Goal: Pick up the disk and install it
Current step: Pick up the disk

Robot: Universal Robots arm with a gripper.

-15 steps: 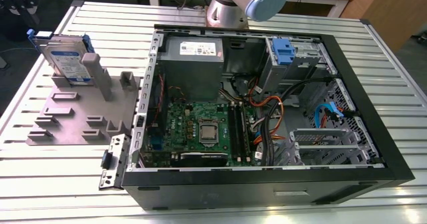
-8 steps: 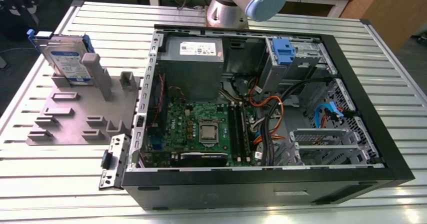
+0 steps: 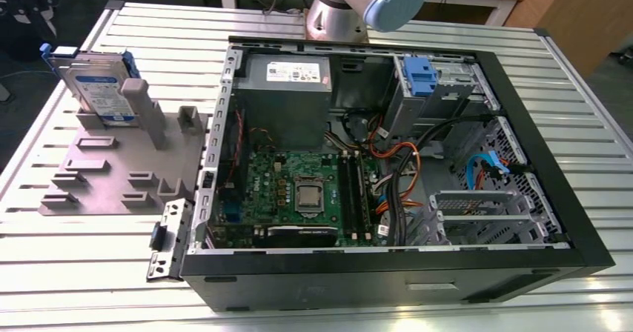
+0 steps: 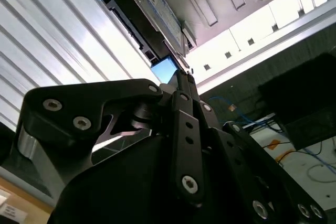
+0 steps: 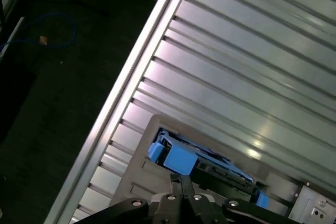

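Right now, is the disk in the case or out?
Out: the disk stands upright in the grey holder beside the case.

We can read no word, number or sign anywhere. The disk (image 3: 89, 76) carries a white-and-blue label (image 3: 99, 95) on its broad face, and in the exterior view its print is too fine to make out. In the second wrist view we see that label at a steep slant, with only faint blue lines on it. Inside the open computer case (image 3: 554, 191), the grey power supply box (image 3: 287, 102) bears a white sticker (image 3: 293, 71) with dark marks that we cannot make out either.
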